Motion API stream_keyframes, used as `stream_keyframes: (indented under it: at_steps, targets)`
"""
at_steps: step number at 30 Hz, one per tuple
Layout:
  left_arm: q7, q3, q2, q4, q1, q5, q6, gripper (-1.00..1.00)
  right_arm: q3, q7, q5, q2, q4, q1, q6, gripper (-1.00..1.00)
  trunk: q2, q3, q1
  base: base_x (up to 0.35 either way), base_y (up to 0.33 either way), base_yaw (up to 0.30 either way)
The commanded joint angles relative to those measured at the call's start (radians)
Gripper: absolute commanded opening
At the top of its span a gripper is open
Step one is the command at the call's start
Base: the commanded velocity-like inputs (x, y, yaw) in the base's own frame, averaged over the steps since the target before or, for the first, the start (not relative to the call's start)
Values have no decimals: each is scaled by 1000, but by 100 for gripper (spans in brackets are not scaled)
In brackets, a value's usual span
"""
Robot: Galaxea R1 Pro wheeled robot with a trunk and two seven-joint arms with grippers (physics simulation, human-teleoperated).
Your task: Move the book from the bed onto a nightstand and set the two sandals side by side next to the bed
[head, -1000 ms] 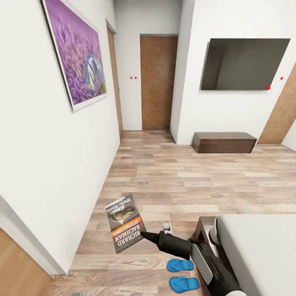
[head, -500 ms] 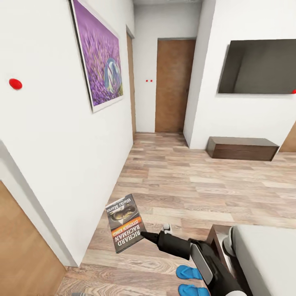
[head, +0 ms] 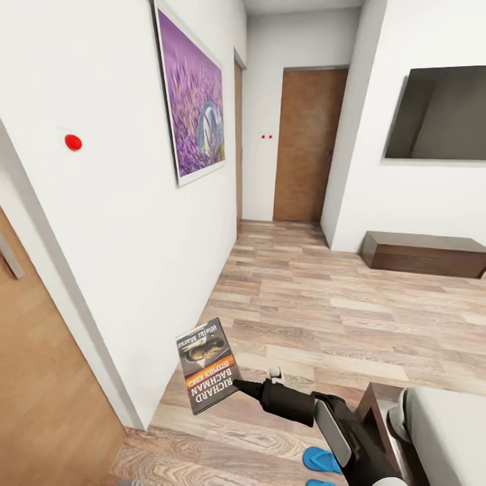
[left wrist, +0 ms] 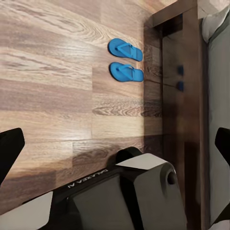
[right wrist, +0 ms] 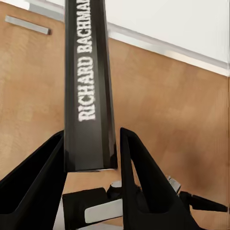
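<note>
Above the plank floor [head: 324, 297], right gripper [head: 237, 387] pinches the book [head: 208, 364] by its lower edge; thin, light, prob. floppy, so grip near spine; left gripper state unclear.

Pretty tight on my left: the white wall [head: 101, 270] runs right alongside the book [head: 208, 364] I'm carrying in the right gripper [head: 237, 387], with a wooden door [head: 47, 378] just past its corner. Straight ahead the plank floor [head: 324, 310] is wide open up to the low bench [head: 425, 253] and the door [head: 307, 145]. On my right the bed [head: 445, 432] blocks things, and the two sandals [left wrist: 125, 60] sit on the floor just beside its frame.
</note>
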Motion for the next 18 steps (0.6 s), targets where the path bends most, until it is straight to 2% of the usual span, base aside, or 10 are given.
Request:
stream_keyframes:
  at_steps: [1,2,3,4,7,9,10,11,14,18]
  targets:
    - [-2,8,0,0,0,-11,-2,100,0,0,-6,-7,1,-1,7,-100,-1,-1,0,0,0,54]
    - [-2,8,-4,0,-1,-11,-2,100,-2,0,-5,-32,5,-1,7,-100,-1,-1,0,0,0,35]
    - [-2,8,-13,-1,0,-11,-3,100,-2,0,-4,-71,17,-1,7,-100,-1,-1,0,0,0,22]
    - [-1,8,-18,-1,0,-11,-3,100,-2,0,-4,-93,28,-1,7,-100,-1,0,0,0,0,18]
    - [-1,8,-40,-1,0,-13,-3,100,-2,3,-5,-215,109,-1,5,-100,-1,0,0,0,0,8]
    - [-1,8,-44,-2,0,-13,-3,100,-3,3,-4,-256,139,-1,-23,-100,-1,0,0,0,0,3]
    - [-1,8,-46,-2,-1,-14,-3,100,-3,3,-4,-278,160,-1,-66,-100,-1,0,0,0,0,2]
    - [-1,8,-47,-2,0,-14,-3,100,-3,4,-4,-289,173,-1,-92,-100,-1,0,0,0,0,1]
    - [-1,8,-49,-5,-1,-14,-4,100,-2,9,-4,-350,297,-1,-261,-100,-1,0,0,0,0,0]
    - [-1,7,-49,-8,-1,-14,-5,100,-1,11,-4,-375,421,-1,-346,-100,-1,0,0,0,0,0]
